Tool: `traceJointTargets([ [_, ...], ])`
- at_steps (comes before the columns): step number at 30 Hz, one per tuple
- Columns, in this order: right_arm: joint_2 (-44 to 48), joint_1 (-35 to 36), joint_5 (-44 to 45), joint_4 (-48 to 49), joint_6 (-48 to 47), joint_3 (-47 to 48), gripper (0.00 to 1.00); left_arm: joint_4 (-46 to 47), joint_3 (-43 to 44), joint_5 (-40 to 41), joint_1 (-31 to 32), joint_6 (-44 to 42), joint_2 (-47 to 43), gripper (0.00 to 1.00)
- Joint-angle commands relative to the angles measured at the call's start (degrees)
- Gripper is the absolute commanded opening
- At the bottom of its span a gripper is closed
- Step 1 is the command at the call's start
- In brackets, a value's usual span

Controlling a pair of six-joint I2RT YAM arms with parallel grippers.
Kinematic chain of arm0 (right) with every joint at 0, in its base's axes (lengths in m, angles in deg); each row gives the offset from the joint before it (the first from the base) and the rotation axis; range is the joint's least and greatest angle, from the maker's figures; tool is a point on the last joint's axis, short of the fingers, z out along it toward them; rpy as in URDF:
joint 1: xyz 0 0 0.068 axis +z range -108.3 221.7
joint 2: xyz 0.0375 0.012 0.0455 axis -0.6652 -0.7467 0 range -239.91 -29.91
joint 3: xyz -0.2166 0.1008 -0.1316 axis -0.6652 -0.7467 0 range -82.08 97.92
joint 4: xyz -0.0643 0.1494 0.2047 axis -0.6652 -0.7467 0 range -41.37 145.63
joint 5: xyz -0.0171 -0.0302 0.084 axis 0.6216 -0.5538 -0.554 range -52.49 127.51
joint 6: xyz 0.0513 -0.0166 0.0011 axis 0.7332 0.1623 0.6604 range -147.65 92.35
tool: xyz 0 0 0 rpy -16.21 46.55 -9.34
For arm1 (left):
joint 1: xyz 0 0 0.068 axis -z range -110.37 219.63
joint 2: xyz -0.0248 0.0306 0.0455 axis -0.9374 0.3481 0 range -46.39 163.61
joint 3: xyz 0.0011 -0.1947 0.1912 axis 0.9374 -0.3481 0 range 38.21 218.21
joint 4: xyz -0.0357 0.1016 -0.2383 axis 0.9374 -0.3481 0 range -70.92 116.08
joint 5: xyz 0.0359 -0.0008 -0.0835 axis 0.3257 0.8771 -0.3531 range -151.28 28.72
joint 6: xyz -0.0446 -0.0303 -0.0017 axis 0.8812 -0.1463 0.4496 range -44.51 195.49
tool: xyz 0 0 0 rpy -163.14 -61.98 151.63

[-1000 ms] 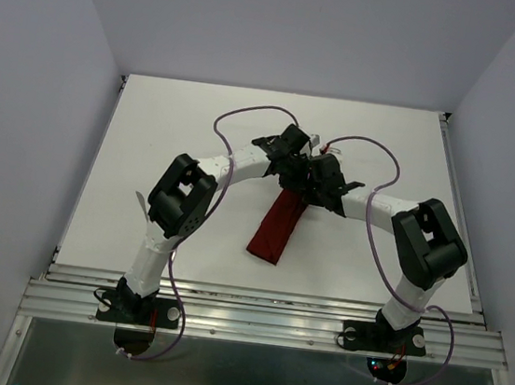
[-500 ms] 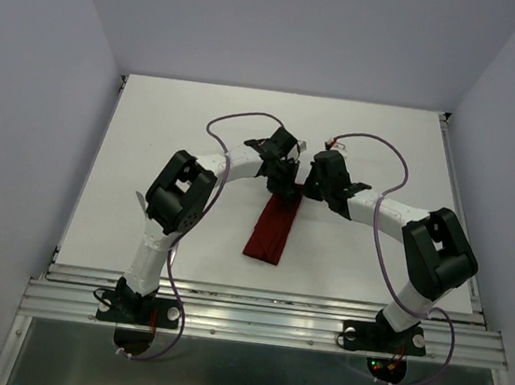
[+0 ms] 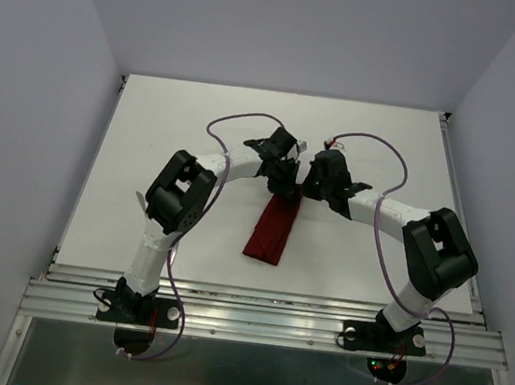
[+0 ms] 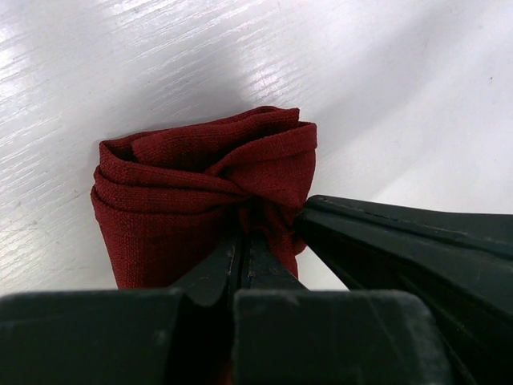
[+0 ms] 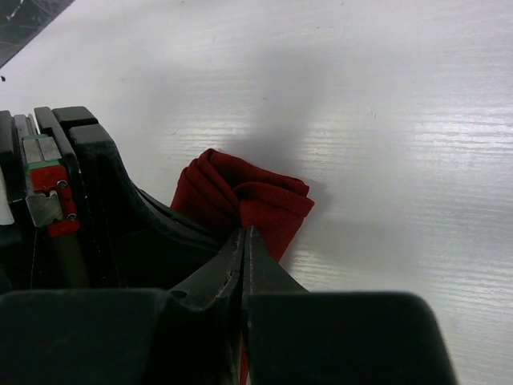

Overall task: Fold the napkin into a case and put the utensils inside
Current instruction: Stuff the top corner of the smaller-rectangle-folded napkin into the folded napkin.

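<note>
Case [image 3: 271, 232], maroon strip, laid flat on bench [image 3: 152, 133]; far end pinched by left jaws and right jaws, both pressed together.

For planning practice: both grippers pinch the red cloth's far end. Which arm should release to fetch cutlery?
Left, probably: the only slim silvery piece in view lies by the elbow of the left arm, while the right gripper pinches the cloth.

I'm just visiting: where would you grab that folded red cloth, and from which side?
Probably the far short end of the napkin, coming down from above. It lies flat as a long narrow strip, and its layers bunch up at that end, giving something to pinch. The left gripper and right gripper are both shut there, side by side.
</note>
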Motion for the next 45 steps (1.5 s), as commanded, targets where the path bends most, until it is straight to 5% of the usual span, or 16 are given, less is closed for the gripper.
traceJointTargets([
  [1,1.0,-0.3,-1.8,4.8,0.7,0.1,0.01,-1.5,2.0,-1.3,0.0,0.4,-0.3,0.0],
  [34,0.3,-0.3,-3.4,-0.1,-0.4,-1.6,0.01,2.0,6.0,-4.1,0.7,5.5,2.7,0.0],
  [41,0.7,-0.3,-2.9,-0.2,0.1,-1.6,0.01,2.2,2.2,-3.9,0.7,2.5,-1.8,0.34],
  [45,0.7,-0.3,-2.3,-0.2,0.2,-1.7,0.01,2.5,0.5,-4.5,0.7,0.0,-3.9,0.42],
])
